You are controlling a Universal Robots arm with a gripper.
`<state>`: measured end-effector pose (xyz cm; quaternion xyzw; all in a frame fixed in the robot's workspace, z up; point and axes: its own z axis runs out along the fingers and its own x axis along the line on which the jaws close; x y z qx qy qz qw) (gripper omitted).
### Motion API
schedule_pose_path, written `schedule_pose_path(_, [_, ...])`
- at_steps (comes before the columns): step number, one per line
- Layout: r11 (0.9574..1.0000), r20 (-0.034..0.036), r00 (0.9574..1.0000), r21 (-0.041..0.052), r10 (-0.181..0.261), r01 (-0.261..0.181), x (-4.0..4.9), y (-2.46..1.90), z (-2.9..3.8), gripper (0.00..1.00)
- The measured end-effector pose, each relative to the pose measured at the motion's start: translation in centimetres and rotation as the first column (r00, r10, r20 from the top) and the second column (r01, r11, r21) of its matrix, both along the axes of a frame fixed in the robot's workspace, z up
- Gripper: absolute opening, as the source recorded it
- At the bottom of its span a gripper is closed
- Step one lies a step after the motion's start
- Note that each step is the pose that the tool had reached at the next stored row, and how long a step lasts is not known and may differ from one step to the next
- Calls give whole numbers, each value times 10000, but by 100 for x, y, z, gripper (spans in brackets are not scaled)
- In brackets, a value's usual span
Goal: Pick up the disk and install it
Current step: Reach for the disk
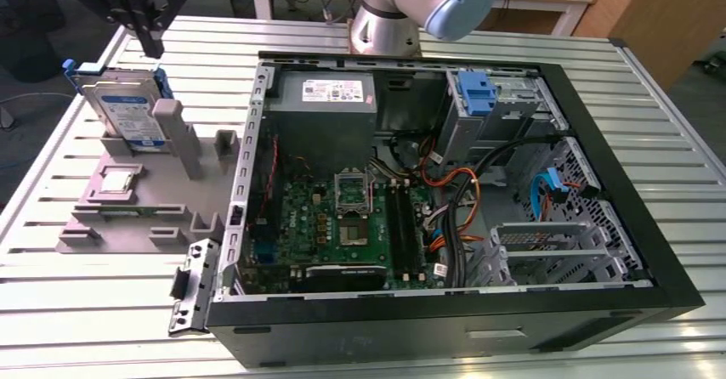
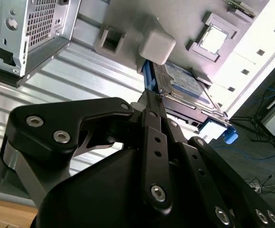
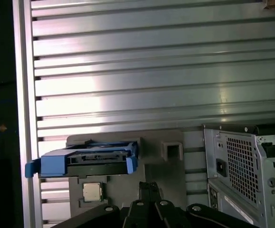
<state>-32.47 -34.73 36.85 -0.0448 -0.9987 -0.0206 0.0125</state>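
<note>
**Poised for the pick**

The ribbed aluminium table [image 1: 46, 311] carried everything. At the exterior view's left, the gripper [image 1: 149, 43] hung just above the disk [image 1: 127, 111], pinched closed and holding nothing. The disk stood on edge in a matte grey holder [image 1: 125, 217] (blue printed label, bright blue plastic frame). A clean pick, I judged, wanted the approach square to that thin top edge, biting metal rather than springy plastic. Rightward lay the open computer case [image 1: 635, 192].

1. Black hand [image 2: 151, 99], fingers pressed together, tips just beside the disk [image 2: 187, 84].
2. Disk, w/ blue bracket [image 2: 147, 78], sits in grey holder [image 2: 157, 43].
3. Processor chip [image 2: 216, 38] near; PC case [image 2: 30, 28] on ribbed bench [image 2: 80, 71].
</note>
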Motion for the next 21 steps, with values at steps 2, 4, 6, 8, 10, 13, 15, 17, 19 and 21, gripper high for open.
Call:
schedule_pose_path(2, [10000,-1,10000,-1,0,0,-44,30,-10,11])
schedule_pose_path(4, [10000,-1,10000,0,1,-1,-89,57,-21,11])
schedule_pose_path(6, [10000,-1,10000,0,0,0,-137,81,-33,11])
schedule_pose_path(8, [10000,-2,10000,-1,0,0,-188,100,-43,11])
schedule_pose_path(10, [10000,-1,10000,0,0,0,-235,112,-52,11])
schedule_pose_path(13, [10000,-1,10000,-2,0,0,-293,122,-66,11])
schedule_pose_path(15, [10000,-1,10000,-16,0,0,-325,127,-76,11])
schedule_pose_path(17, [10000,2,10000,-59,1,-1,-349,131,-84,11])
schedule_pose_path(19, [9999,11,10000,-116,7,-7,-370,132,-89,11])
schedule_pose_path(21, [9999,27,10000,-164,16,-15,-391,133,-96,11])
